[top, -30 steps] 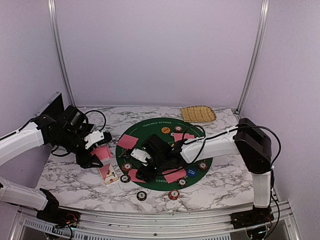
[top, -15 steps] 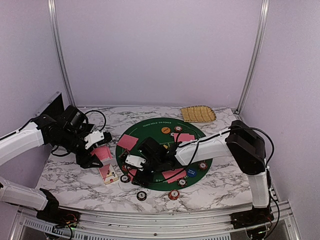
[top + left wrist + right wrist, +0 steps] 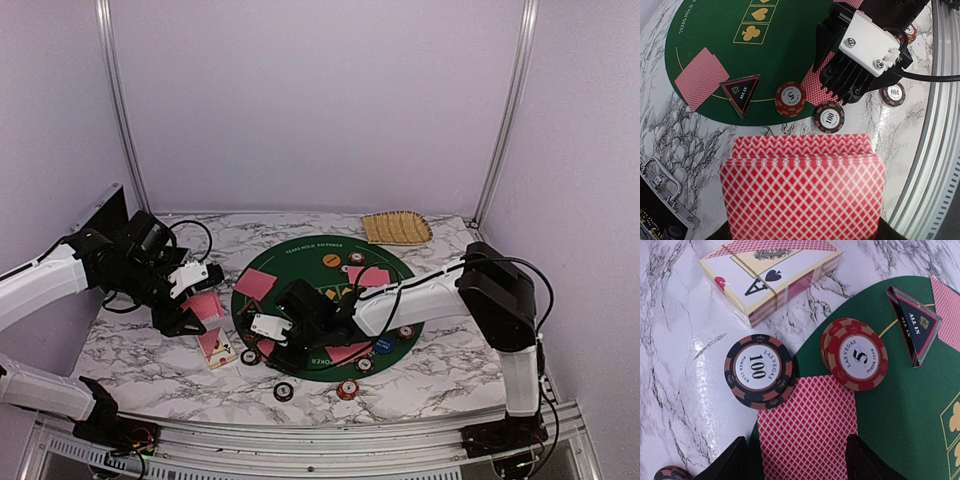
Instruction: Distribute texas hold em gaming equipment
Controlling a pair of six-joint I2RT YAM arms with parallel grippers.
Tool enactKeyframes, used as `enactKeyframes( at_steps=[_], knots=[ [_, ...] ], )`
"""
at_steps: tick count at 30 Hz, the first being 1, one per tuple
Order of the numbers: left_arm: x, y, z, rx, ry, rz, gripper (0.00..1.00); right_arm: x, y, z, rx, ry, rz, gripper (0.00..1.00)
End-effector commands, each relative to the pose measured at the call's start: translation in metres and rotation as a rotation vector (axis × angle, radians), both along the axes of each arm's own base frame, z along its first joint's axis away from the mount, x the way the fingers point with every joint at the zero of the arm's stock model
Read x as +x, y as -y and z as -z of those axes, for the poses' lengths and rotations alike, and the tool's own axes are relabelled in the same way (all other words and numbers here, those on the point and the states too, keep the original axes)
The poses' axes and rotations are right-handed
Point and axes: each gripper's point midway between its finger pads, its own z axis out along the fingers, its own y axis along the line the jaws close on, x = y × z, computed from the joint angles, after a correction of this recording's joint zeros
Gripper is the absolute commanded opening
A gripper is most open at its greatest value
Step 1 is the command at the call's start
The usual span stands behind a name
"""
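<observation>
My left gripper (image 3: 197, 306) is shut on a fanned stack of red-backed cards (image 3: 802, 192), held above the marble left of the mat; its fingers are hidden behind the cards. My right gripper (image 3: 801, 465) is open and low over the mat's near-left edge (image 3: 268, 345), its fingers (image 3: 735, 462) either side of a single red-backed card (image 3: 807, 430) lying flat. Just ahead of that card lie a dark 100 chip (image 3: 758, 371), a red 5 chip stack (image 3: 855, 355) and the black ALL IN triangle (image 3: 914, 325).
The round green mat (image 3: 300, 262) carries more face-down cards (image 3: 254, 283), an orange button (image 3: 331, 260) and a blue button (image 3: 383, 345). A card box (image 3: 217, 348) lies on the marble left of the mat. Two chips (image 3: 284, 391) lie in front. A tan tray (image 3: 396, 228) sits at the back right.
My right gripper has moved only slightly at the mat's near-left edge, near the 100 and 5 chips. The left arm with its cards has stayed still.
</observation>
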Motion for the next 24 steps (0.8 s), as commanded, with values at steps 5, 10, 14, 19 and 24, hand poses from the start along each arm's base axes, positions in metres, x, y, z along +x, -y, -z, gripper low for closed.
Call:
enactKeyframes(
  at_steps=[5, 10, 14, 19, 24],
  knots=[
    [0.002, 0.004, -0.014, -0.031, 0.008, 0.009, 0.0, 0.001, 0.033, 0.007, -0.098, 0.071, 0.092, 0.58],
    [0.002, 0.004, -0.014, -0.031, 0.013, 0.008, 0.0, 0.005, 0.036, -0.001, -0.072, 0.091, 0.127, 0.5],
    [0.001, 0.004, -0.015, -0.032, 0.013, 0.006, 0.0, 0.007, 0.037, -0.007, -0.057, 0.1, 0.141, 0.48],
    [0.001, 0.004, -0.015, -0.034, 0.013, 0.007, 0.0, 0.009, 0.032, -0.019, -0.026, 0.107, 0.143, 0.47],
    [0.0, 0.004, -0.015, -0.035, 0.012, 0.008, 0.0, 0.011, 0.024, -0.023, -0.009, 0.099, 0.142, 0.44]
  ],
)
